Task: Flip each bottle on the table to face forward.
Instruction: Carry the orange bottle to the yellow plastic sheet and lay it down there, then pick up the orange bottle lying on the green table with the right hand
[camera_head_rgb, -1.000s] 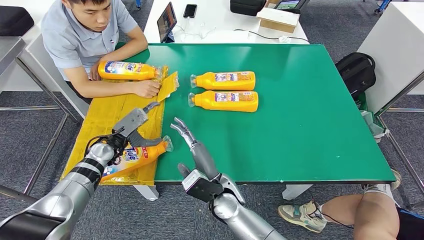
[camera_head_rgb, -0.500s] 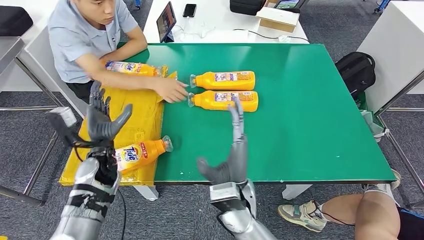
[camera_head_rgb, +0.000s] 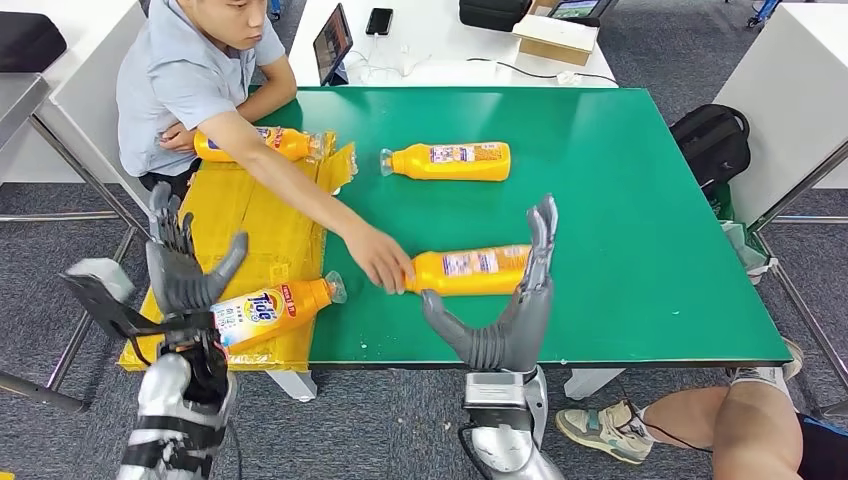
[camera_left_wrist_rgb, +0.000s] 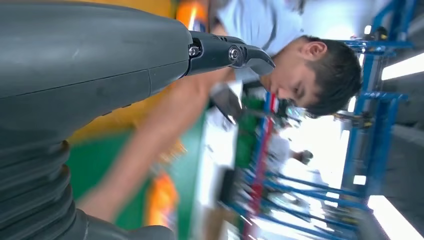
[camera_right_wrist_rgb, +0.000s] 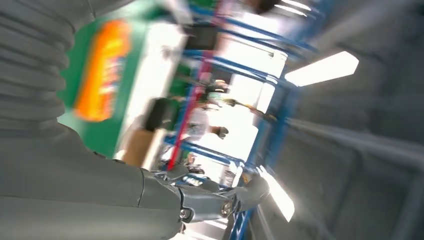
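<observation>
Orange bottles lie on the green table (camera_head_rgb: 620, 200). One bottle (camera_head_rgb: 450, 161) lies at the back middle with its small label up. A person's hand (camera_head_rgb: 378, 258) holds another bottle (camera_head_rgb: 472, 271) by its neck near the front edge. A Tide-labelled bottle (camera_head_rgb: 268, 309) lies on the yellow cardboard (camera_head_rgb: 240, 225) at the front left. A further bottle (camera_head_rgb: 280, 143) lies by the person's arm. My left hand (camera_head_rgb: 186, 265) is raised, fingers spread, holding nothing, left of the Tide bottle. My right hand (camera_head_rgb: 510, 310) is raised and empty, fingers apart, just in front of the held bottle.
A person in a grey shirt (camera_head_rgb: 185, 75) sits at the table's far left corner, arm stretched across the cardboard. A black backpack (camera_head_rgb: 715, 140) lies right of the table. Someone's leg and shoe (camera_head_rgb: 700, 425) show at the front right. A white desk (camera_head_rgb: 440, 40) stands behind.
The person has dragged the nearer back bottle down toward the front edge. My left hand rose from beside the Tide bottle; my right hand has also lifted and turned upright.
</observation>
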